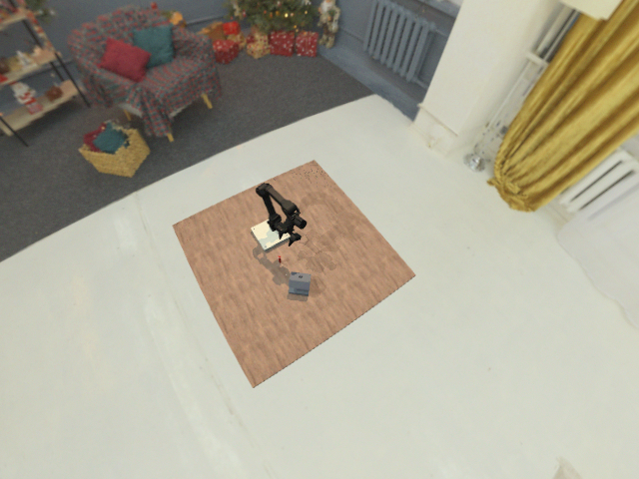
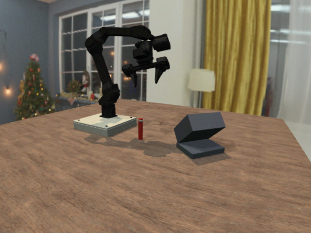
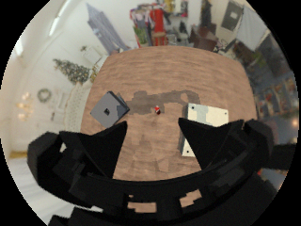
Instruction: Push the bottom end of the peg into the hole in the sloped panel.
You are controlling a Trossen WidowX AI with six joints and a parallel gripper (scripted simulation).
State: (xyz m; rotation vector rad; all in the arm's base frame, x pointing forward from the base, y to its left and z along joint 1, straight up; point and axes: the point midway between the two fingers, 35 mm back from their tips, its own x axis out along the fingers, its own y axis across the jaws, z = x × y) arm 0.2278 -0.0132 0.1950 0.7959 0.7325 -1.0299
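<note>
A slim red peg (image 1: pixel 280 258) (image 2: pixel 140 129) (image 3: pixel 157 109) with a pale band near its top stands upright on the table, between the robot's base and the panel. The blue-grey sloped panel (image 1: pixel 293 276) (image 2: pixel 207 121) (image 3: pixel 110 100) stands on a flat foot. Its hole (image 1: pixel 300 276) (image 3: pixel 107 111) is a small dark opening in the upper face; its exact shape is too small to tell, and the exterior view does not show it. My gripper (image 1: pixel 286 239) (image 2: pixel 146 85) (image 3: pixel 153 122) is open and empty, pointing down, well above the peg. Whether the peg has flat sides is unclear.
The pale base plate (image 1: pixel 262 237) (image 2: pixel 87 126) (image 3: pixel 207 113) of the arm lies on the wooden table (image 1: pixel 335 309) (image 2: pixel 125 188) (image 3: pixel 174 71), on the opposite side of the peg from the panel. The arm's shadow falls across the table near the peg.
</note>
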